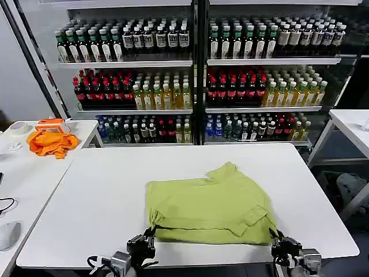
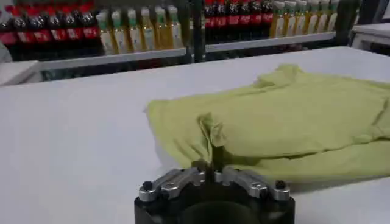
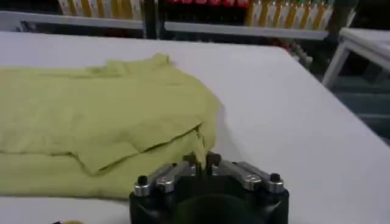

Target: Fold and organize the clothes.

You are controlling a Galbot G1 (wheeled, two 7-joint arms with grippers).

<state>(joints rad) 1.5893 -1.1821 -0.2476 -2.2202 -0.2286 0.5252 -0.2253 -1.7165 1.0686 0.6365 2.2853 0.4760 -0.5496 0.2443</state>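
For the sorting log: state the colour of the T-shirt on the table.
Plain lime green T-shirt, seen best in the head view.

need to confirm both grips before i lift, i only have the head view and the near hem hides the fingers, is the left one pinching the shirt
Observer: Yes. In the left wrist view the left gripper is shut on a raised pinch of the shirt.
Operator: and the right
Observer: The right gripper is shut on the shirt's near corner, a small tuft standing up between its fingers.
Operator: one layer or two there
Observer: The right wrist view shows a folded upper layer lying over a lower one beside that corner; how many the fingers hold, I can't tell.
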